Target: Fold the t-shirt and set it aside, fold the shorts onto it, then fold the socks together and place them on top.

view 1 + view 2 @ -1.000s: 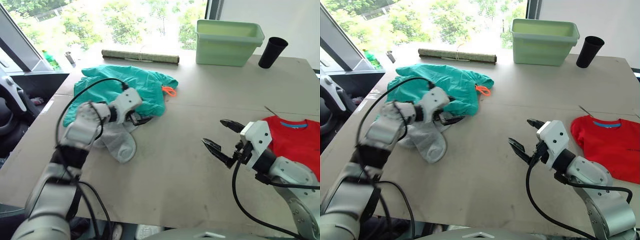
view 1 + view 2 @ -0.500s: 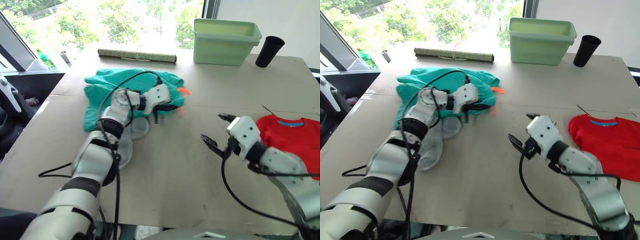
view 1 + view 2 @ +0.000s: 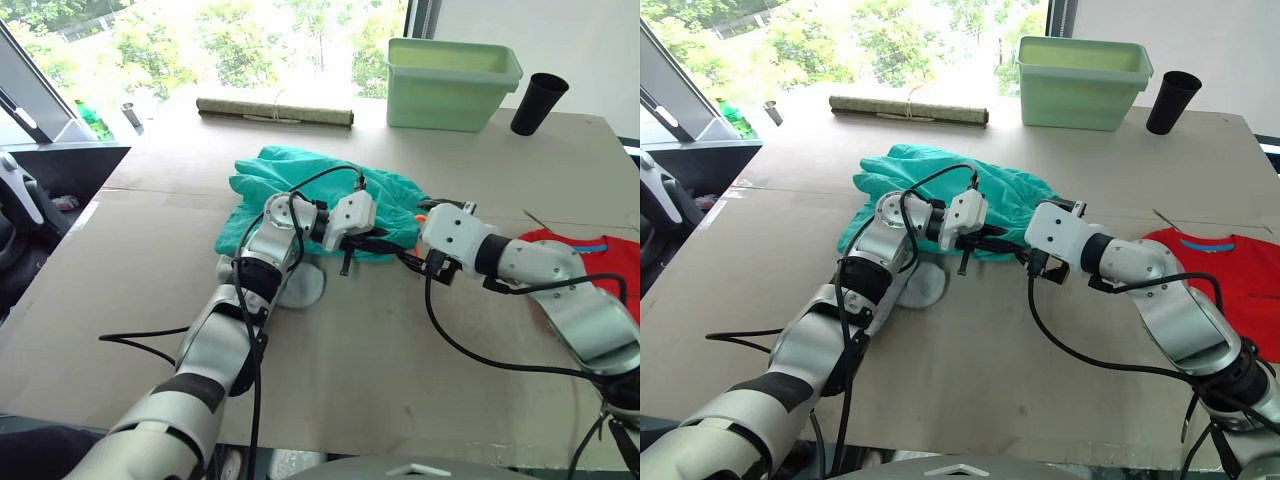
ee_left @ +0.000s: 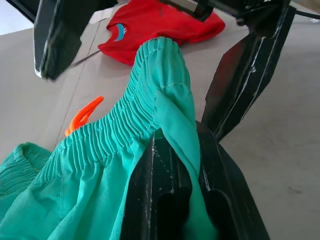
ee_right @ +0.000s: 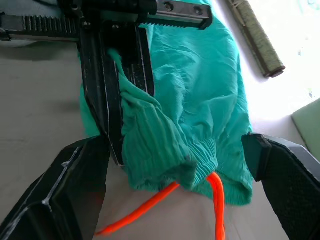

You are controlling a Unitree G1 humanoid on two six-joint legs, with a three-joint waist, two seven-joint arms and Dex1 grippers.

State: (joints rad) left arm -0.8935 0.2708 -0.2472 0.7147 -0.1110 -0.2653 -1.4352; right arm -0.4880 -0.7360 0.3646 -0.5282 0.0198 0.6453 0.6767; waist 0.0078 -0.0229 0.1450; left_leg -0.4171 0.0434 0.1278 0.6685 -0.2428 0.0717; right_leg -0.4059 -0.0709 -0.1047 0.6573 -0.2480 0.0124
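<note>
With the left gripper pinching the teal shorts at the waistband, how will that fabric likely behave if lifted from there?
The shorts will probably sag: the cloth already lies in soft wrinkles. The left gripper is shut on the gathered waistband, a thick ridge that may grip well. The orange drawstring hangs loose and will likely trail. The right gripper, open around the waistband, could steady it.

Strong daylight pours in from the window behind the green bin (image 3: 455, 83), washing out the foliage outside. The worktop (image 3: 330, 380) in front of the bin is evenly lit, with soft shadows. In the wrist views the close black fingers (image 5: 55, 200) are sharp; the shorts (image 4: 150, 120) between them are sharp too.
</note>
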